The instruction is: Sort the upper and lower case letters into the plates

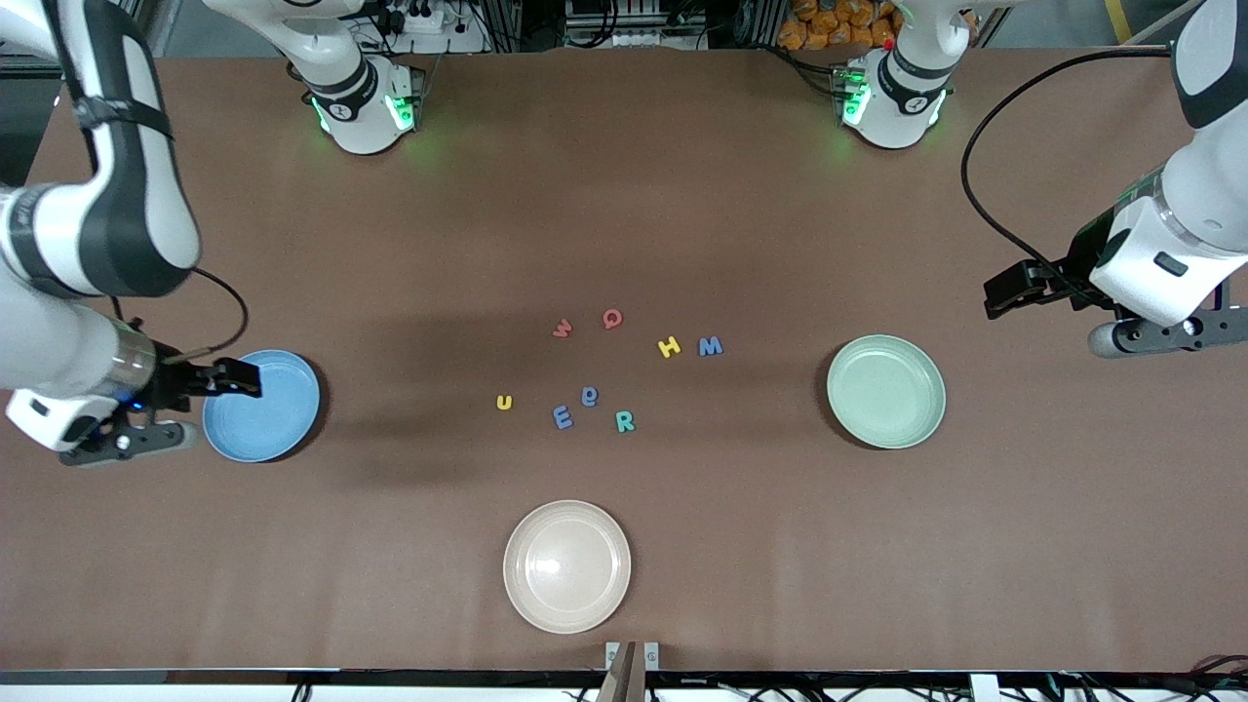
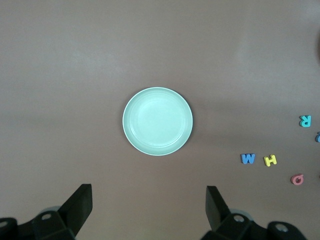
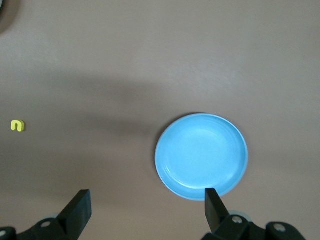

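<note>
The brown table (image 1: 624, 195) had eight little letters (image 1: 590, 396) in its middle, between the blue plate (image 1: 283, 409) and the mint green plate (image 1: 886, 391). The right gripper (image 3: 147, 212) hung wide open over the blue plate's edge. The left gripper (image 2: 149, 210) hung wide open near the green one.

Lighting: even overhead light is falling on the brown table (image 1: 624, 214); the scene is reading bright, not harsh. Shadows: soft, broad, dark patches are lying across the table around the letters (image 1: 604, 375) and beside the blue plate (image 1: 292, 429). Glare: a small bright highlight is showing on the cream-white plate (image 1: 546, 565). Green lamps are glowing at both arm bases. Focus: both wrist views are rendering slightly soft, darkening toward the corners.
</note>
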`<state>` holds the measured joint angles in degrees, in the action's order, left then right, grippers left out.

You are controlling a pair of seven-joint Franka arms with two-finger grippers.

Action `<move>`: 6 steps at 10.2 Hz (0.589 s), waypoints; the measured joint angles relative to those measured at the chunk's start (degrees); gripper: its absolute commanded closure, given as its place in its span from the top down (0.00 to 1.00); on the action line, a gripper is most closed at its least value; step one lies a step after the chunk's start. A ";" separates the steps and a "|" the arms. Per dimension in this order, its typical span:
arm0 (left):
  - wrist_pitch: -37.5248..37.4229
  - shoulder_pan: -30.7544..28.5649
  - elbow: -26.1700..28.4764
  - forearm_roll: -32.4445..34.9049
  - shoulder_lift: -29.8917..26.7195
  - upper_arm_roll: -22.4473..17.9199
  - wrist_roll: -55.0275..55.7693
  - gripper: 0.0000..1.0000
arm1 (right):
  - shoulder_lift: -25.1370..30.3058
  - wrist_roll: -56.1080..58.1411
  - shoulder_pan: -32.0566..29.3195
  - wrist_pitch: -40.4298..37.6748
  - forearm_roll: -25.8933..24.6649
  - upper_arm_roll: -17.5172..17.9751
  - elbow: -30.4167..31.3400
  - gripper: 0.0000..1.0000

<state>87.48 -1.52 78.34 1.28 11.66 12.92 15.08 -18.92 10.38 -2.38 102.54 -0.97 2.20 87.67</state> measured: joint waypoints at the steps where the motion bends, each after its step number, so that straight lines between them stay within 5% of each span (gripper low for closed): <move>1: -0.01 0.57 0.55 0.00 0.18 0.44 -2.75 1.00 | 2.32 0.30 -0.57 -0.41 0.01 0.00 1.52 1.00; 3: 2.83 5.79 2.09 0.00 2.86 1.13 -4.01 1.00 | 6.58 0.30 -0.57 -1.06 0.14 0.23 4.67 1.00; 6: 13.95 13.42 2.91 -0.02 13.07 1.40 8.23 1.00 | 7.67 0.30 -0.55 -0.49 0.40 0.30 6.39 1.00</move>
<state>101.44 11.90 81.25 1.26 24.74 14.32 23.31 -11.25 10.68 -2.93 102.05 -0.57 2.50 94.06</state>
